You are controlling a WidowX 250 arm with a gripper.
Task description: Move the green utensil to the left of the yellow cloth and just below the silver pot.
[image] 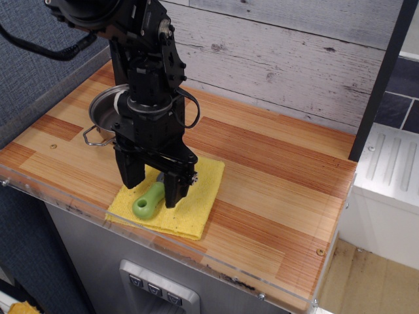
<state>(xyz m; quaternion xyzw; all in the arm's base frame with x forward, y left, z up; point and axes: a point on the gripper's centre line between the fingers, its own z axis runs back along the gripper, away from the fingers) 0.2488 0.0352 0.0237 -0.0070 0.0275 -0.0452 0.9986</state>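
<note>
The gripper (152,185) stands with its fingers apart over the green utensil (148,201), which lies on the yellow cloth (196,209) at lower left of centre — handle hole toward the table's (275,196) front edge. The cloth's lower corner lies close to that edge. The silver pot (105,114) sits at upper left, partly behind the arm. Bare wood stretches right of the cloth — a narrower strip lies left of it, below the pot.

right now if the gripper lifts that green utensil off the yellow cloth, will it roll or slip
Probably little rolling: the green utensil lies flat on the yellow cloth. Its chunky handle looks smooth, so it might slip between the open gripper's fingers. It looks light and stiff.
</note>
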